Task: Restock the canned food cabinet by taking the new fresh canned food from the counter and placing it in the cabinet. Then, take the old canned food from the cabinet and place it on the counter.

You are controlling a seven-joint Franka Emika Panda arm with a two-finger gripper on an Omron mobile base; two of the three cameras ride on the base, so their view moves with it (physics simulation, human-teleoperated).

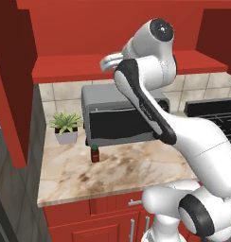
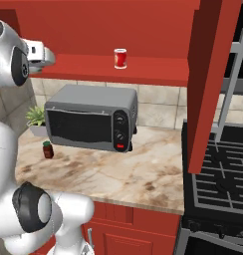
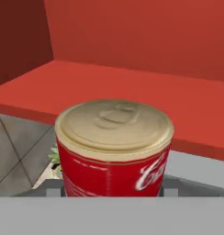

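Above the toaster oven (image 2: 88,122), off its left end, the gripper (image 1: 107,61) hangs level with the front edge of the cabinet (image 2: 153,69) shelf board. The hand view looks along the gripper at the new fresh canned food (image 3: 114,151), which sits upright right between the jaws, its pale lid up and its red wall with white lettering facing the camera. The can hangs in the air with nothing beneath it, in front of the shelf edge, so the jaws are closed on its sides at about the can's own width; the finger pads themselves are mostly hidden behind it. Past the can, the red shelf board and the cabinet's back wall stretch away.

The old canned food (image 2: 120,58) stands upright on the shelf board, above the toaster oven's right end and well apart from the gripper.

The toaster oven rests at the back of the tabletop (image 1: 136,165), against the tiled wall. Left of the toaster oven stands a potted plant (image 1: 65,124), and just in front of the oven's left corner stands a small dark red bottle (image 1: 95,153). Right of the toaster oven lies a black stove (image 2: 218,174).
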